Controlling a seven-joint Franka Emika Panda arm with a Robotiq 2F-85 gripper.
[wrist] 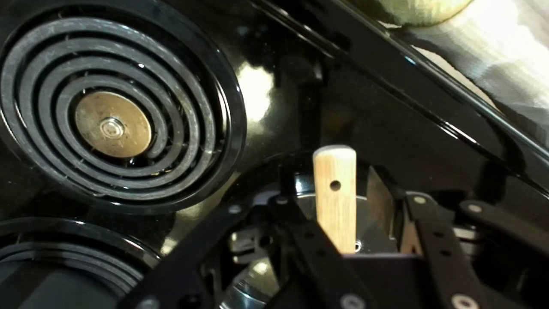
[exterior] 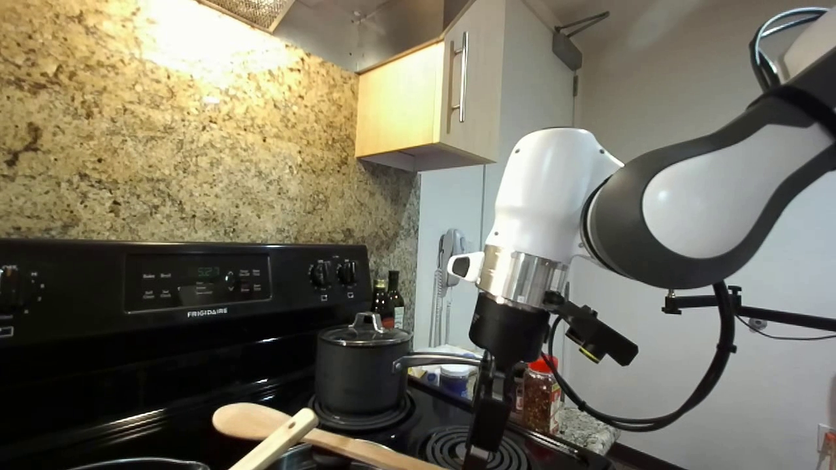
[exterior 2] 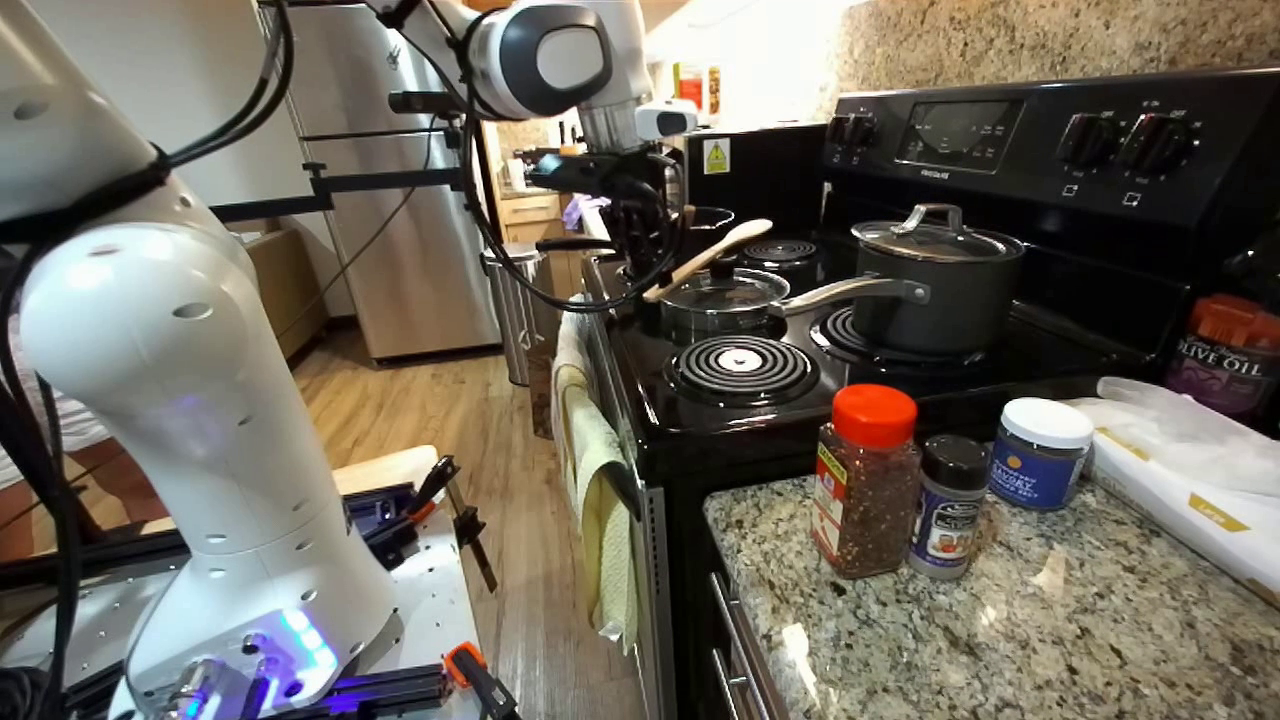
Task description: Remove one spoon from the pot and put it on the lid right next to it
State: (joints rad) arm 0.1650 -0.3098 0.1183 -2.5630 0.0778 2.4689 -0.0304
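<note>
A pale wooden spoon lies tilted across the glass lid. Its bowl shows in both exterior views, and its handle end with a hole shows in the wrist view. My gripper is open, with its fingers on either side of that handle end and a gap on the right. The gripper is also in both exterior views. A second spoon's handle sticks up from the pot side. The pot's rim is at the bottom edge of an exterior view; its inside is hidden.
A dark lidded pot stands on a back burner, its metal handle reaching toward the front. A bare coil burner is beside the lid. Spice jars stand on the granite counter. Towels hang at the stove front.
</note>
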